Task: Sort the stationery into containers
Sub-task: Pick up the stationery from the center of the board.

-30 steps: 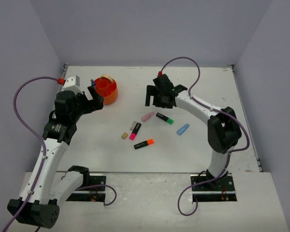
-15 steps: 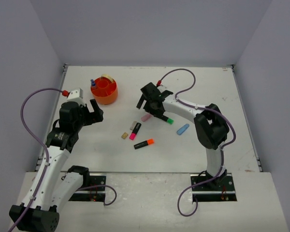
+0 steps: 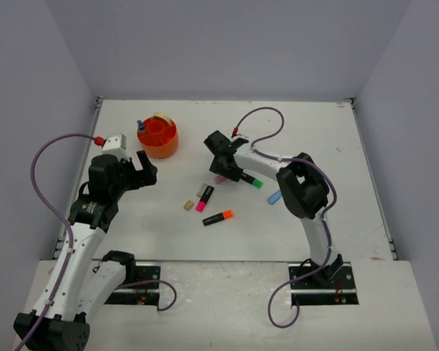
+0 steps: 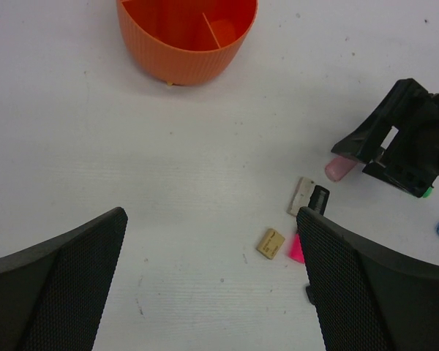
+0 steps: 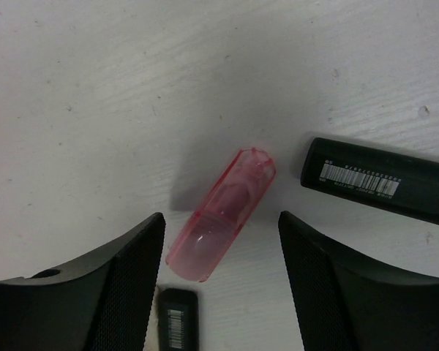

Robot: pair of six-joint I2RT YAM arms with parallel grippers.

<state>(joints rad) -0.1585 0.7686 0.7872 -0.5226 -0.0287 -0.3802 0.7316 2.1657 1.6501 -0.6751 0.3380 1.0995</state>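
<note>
The pink piece point(image 5: 221, 216) lies on the table between my right gripper's point(image 5: 221, 223) fingers, with a narrow gap on each side; the gripper is open. From above, the right gripper point(image 3: 223, 165) hangs low over the pink piece point(image 3: 219, 178). The green-ended highlighter point(image 3: 250, 178), pink-ended highlighter point(image 3: 204, 197), orange-ended highlighter point(image 3: 218, 217), blue piece point(image 3: 276, 196) and tan block point(image 3: 189, 206) lie loose nearby. The orange tub point(image 3: 159, 137) holds a blue-capped tube point(image 3: 140, 126) and a tan ring point(image 3: 161, 117). My left gripper point(image 3: 143, 168) is open and empty, short of the tub point(image 4: 186, 36).
A small grey-white block point(image 3: 201, 190) lies beside the pink-ended highlighter. Black highlighter bodies point(image 5: 380, 179) point(image 5: 177, 318) lie close to the right fingers. Purple cables loop off both arms. Walls close in the table at the back and sides.
My right gripper has come down and to the left over the pink piece, and its jaws have narrowed. The left arm drew back from the tub and now holds still.
</note>
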